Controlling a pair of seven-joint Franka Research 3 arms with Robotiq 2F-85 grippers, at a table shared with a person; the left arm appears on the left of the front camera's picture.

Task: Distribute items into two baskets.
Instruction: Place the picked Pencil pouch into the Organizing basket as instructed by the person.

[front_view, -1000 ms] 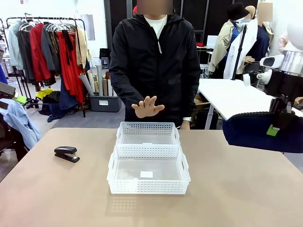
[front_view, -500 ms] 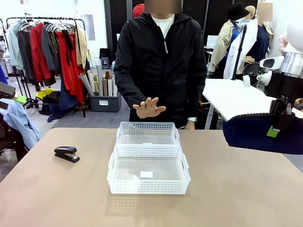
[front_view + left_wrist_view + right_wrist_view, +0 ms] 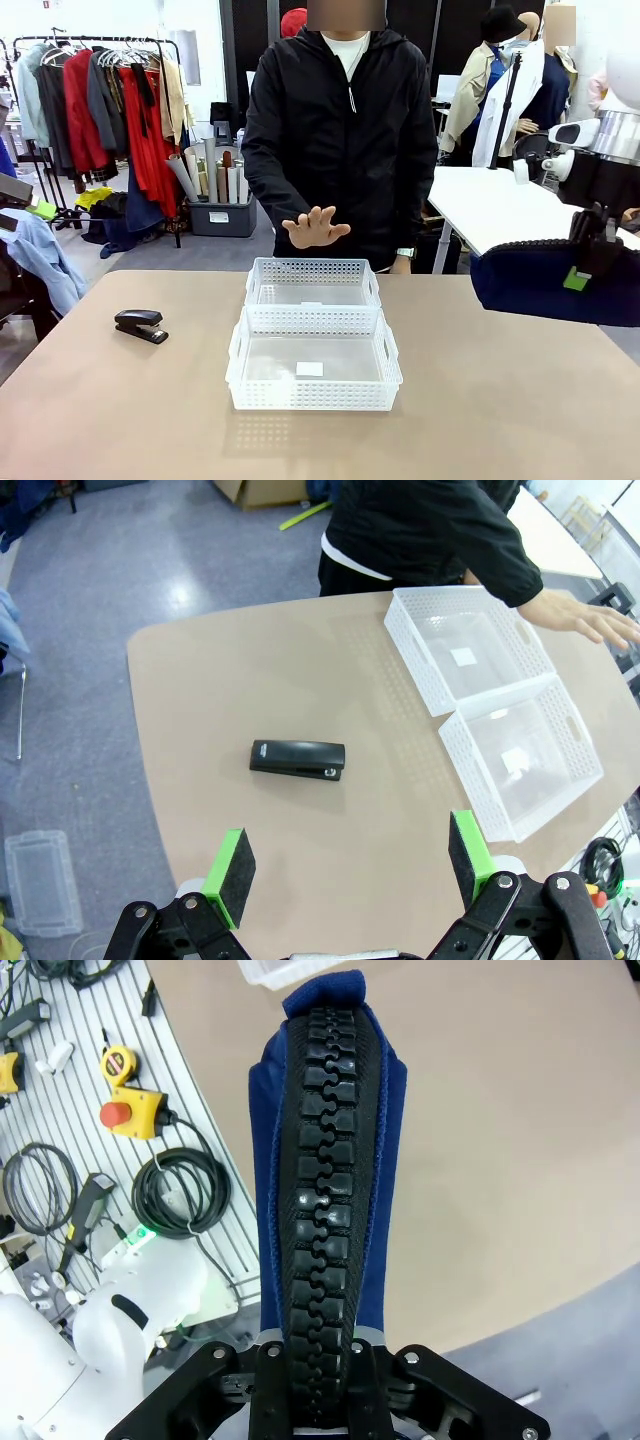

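Front view: a navy blue soft fabric zip pouch [image 3: 535, 285] is being held off the table at the right, clamped in the right gripper [image 3: 588, 266]. A small black desk stapler [image 3: 141, 325] is lying left of two white perforated plastic baskets [image 3: 312, 396].

Left wrist view: the left gripper [image 3: 350, 865] is being kept wide apart, with the stapler lying well beyond it.

Right wrist view: the pouch's zip edge is being pinched.

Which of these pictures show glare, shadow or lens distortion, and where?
Front view: even light, sharp, a faint shadow before the near basket. Left wrist view: wide-angle bending of the table edge, glare on the floor. Right wrist view: the pouch looms large, zip sharp.
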